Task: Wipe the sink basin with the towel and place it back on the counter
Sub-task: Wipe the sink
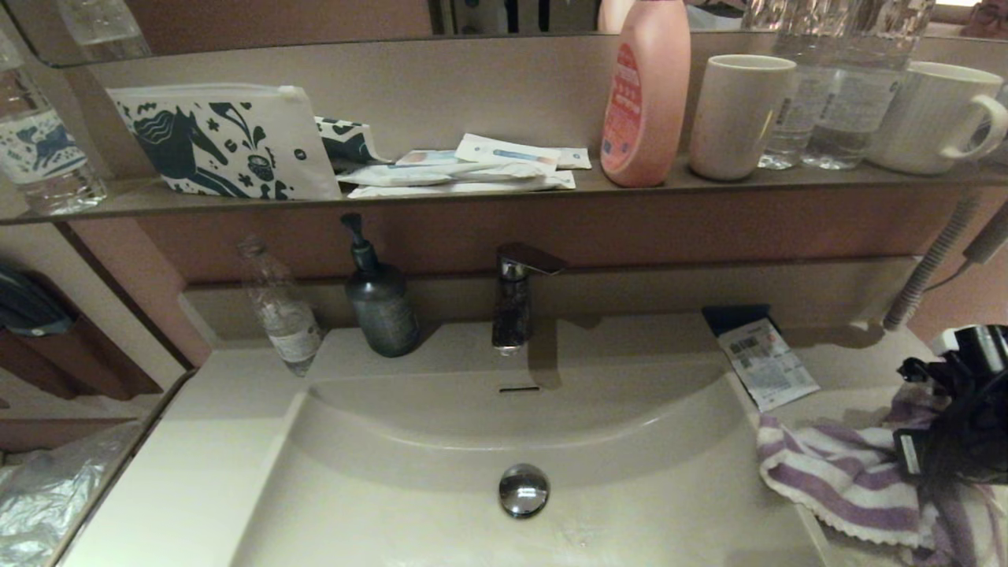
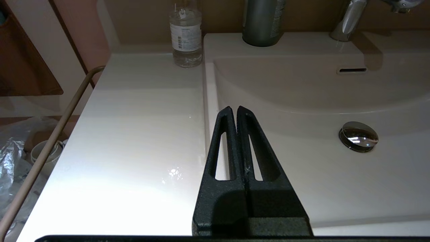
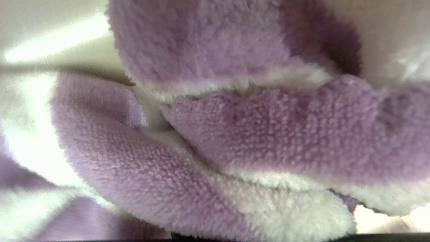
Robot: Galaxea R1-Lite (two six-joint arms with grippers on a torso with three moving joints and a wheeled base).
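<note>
The purple and white striped towel (image 1: 835, 480) lies bunched on the counter at the basin's right rim, one scalloped corner hanging over the edge. My right gripper (image 1: 937, 449) is down in its folds, and the towel (image 3: 235, 141) fills the right wrist view. The cream sink basin (image 1: 441, 441) holds only its chrome drain plug (image 1: 523, 490) and overflow slot (image 1: 519, 388). My left gripper (image 2: 237, 109) hovers shut and empty over the basin's (image 2: 302, 101) left rim, beside the flat counter (image 2: 134, 134).
A faucet (image 1: 516, 295), a dark pump bottle (image 1: 380, 303) and a clear bottle (image 1: 281, 311) stand behind the basin. A printed sachet (image 1: 765, 364) lies at back right. The dark shelf (image 1: 504, 193) above carries a horse-print pouch (image 1: 224, 142), a pink bottle (image 1: 646, 94) and cups.
</note>
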